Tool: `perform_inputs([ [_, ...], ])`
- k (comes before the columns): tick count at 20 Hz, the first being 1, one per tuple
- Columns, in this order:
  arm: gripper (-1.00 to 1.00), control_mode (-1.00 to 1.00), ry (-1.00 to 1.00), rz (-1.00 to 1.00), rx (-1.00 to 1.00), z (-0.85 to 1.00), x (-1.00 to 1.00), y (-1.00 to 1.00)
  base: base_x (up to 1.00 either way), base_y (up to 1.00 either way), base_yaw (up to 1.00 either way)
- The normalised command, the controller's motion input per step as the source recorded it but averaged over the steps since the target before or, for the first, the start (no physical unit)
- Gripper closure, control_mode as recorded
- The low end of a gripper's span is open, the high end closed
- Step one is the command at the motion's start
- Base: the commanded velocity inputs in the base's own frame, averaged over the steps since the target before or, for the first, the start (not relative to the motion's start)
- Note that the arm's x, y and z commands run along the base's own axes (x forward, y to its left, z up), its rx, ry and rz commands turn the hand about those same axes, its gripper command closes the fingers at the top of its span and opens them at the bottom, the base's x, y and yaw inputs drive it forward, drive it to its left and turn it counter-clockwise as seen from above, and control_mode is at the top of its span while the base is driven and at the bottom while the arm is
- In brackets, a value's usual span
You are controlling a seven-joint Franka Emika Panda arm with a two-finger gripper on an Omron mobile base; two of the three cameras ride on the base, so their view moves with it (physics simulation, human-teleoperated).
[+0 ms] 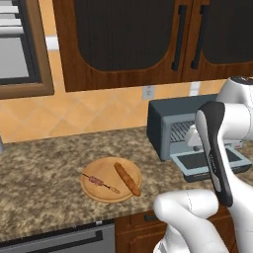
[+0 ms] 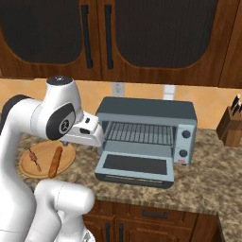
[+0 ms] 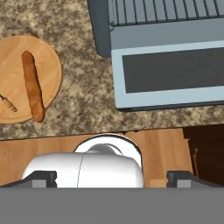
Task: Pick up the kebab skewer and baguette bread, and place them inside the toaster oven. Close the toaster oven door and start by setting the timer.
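The baguette bread [image 1: 127, 179] [image 2: 56, 161] [image 3: 33, 85] and the kebab skewer [image 1: 100, 182] [image 2: 34, 159] [image 3: 8, 103] lie side by side on a round wooden plate [image 1: 106, 167] [image 2: 42, 149] [image 3: 50, 57]. To its right stands the toaster oven [image 1: 170, 111] [image 2: 146, 111], its wire rack [image 2: 139, 133] [image 3: 166, 11] bare. The toaster oven door [image 1: 210, 163] [image 2: 136, 165] [image 3: 170, 70] hangs open, folded flat over the counter. My gripper [image 3: 111, 179] hovers high over the counter's front edge, between plate and door. It is open and holds nothing.
Two knobs [image 2: 185, 134] sit on the oven's right strip. A knife block [image 2: 231, 125] stands at the far right of the granite counter [image 1: 39, 173]. Dark wall cabinets [image 2: 156, 33] hang above, and wooden drawers [image 2: 151, 215] run below the counter edge.
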Motion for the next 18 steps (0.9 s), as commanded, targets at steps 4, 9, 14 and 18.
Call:
perform_inputs([
  [4, -1.00, -1.00, -0.01, 0.01, 0.00, -0.01, 0.04, -0.28, 0.01, 0.00, 0.00],
  [9, -1.00, -1.00, -0.19, 0.04, 0.00, -0.03, 0.07, -0.90, 0.00, 0.00, 0.00],
  [14, -1.00, -1.00, -0.35, 0.02, -0.01, -0.10, 0.29, -0.67, 0.00, 0.00, 0.00],
  [18, -1.00, -1.00, -0.41, 0.00, 0.00, -0.02, 0.25, -0.56, 0.00, 0.00, 0.00],
])
